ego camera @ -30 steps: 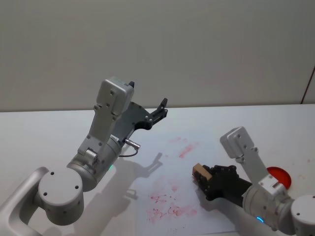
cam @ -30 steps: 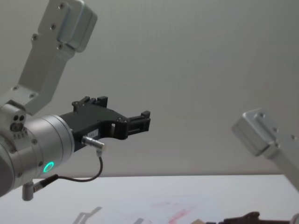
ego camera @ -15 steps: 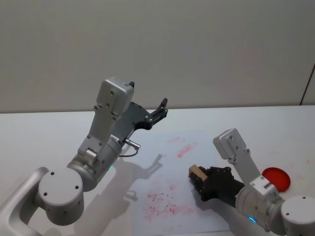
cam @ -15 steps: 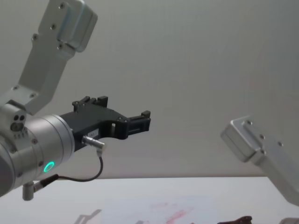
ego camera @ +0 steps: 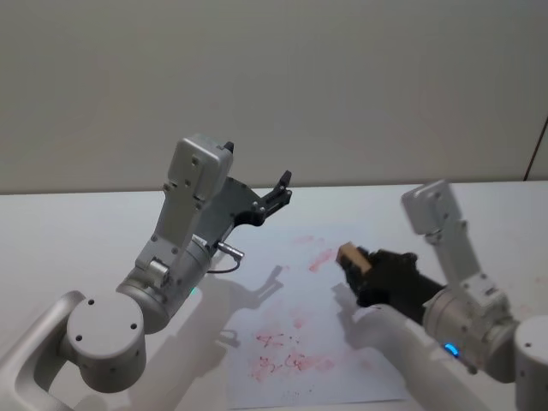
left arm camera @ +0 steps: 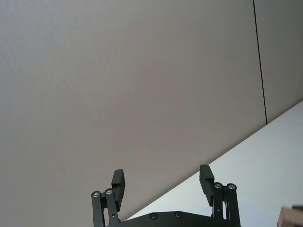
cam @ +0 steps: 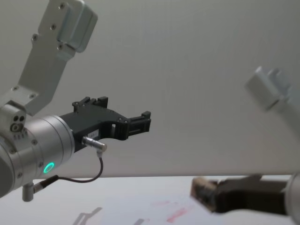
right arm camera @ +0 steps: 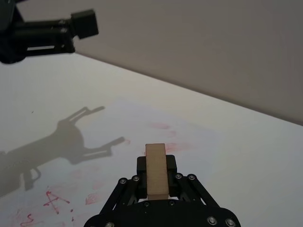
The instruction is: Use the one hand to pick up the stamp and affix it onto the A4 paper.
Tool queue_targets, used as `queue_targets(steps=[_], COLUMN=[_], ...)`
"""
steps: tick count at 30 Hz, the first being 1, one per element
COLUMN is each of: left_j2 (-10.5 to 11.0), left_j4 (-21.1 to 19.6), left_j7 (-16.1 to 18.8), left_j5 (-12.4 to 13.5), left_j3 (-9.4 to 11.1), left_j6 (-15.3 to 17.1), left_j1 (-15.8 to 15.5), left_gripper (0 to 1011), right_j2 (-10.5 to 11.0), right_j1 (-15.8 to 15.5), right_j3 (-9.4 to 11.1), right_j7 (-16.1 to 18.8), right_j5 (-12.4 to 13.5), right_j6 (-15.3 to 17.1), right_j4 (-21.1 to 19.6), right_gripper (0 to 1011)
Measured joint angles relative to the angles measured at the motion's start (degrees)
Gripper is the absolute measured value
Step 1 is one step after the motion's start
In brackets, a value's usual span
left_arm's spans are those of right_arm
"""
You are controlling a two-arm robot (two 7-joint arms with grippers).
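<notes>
— Where was the stamp?

— In the right end effector [ego camera: 355, 259], the small black one. Its short fingers [right arm camera: 142, 165] were closed on the stamp [ego camera: 348, 254] from both sides, and the tan block's end stuck out past the fingertips.

— Was it down on the sheet?

— No. It was held in the air over the far right part of the A4 paper [ego camera: 295, 300]. From the chest camera the block showed above the level of the tabletop [ego camera: 68, 231].

— And the paper itself?

— It lay flat on the white tabletop. Red-pink ink smears [ego camera: 287, 364] marked it near its close edge. Another red smear [ego camera: 321, 259] sat farther up the sheet, just left of the stamp as the head camera saw it.

— What about the other arm?

— The left end effector [ego camera: 284, 188] was raised high over the far side of the tabletop, left of the stamp and well apart from it, pointing toward the wall [ego camera: 342, 86]. Its two fingers [left arm camera: 118, 182] stood wide apart with nothing between them. Its shadow [ego camera: 272, 278] fell on the left side of the sheet.
</notes>
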Motion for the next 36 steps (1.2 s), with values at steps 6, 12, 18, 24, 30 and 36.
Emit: queue_targets(steps=[6, 12, 18, 24, 30, 36], left_j2=[0.00, 0.00, 0.00, 0.00, 0.00, 0.00], left_j4=[0.00, 0.00, 0.00, 0.00, 0.00, 0.00], left_j7=[0.00, 0.00, 0.00, 0.00, 0.00, 0.00], left_j5=[0.00, 0.00, 0.00, 0.00, 0.00, 0.00], left_j3=[0.00, 0.00, 0.00, 0.00, 0.00, 0.00], left_j6=[0.00, 0.00, 0.00, 0.00, 0.00, 0.00], left_j1=[0.00, 0.00, 0.00, 0.00, 0.00, 0.00], left_gripper=[1001, 1001, 1001, 1001, 1001, 1001], right_j2=[2.19, 5.68, 9.27, 11.54, 12.61, 13.03], right_j1=[-1.25, -3.92, -7.28, -9.14, -9.55, -9.48], right_j3=[2.39, 5.29, 7.89, 9.51, 10.21, 10.38], right_j7=[-1.87, -4.27, -6.24, -7.31, -7.36, -6.87], right_j5=[3.38, 6.78, 8.95, 9.78, 9.80, 9.20], right_j6=[0.26, 0.74, 1.03, 1.04, 0.99, 1.12], right_j4=[-3.24, -6.12, -8.07, -8.88, -8.92, -8.37], right_gripper=[217, 217, 217, 217, 217, 217])
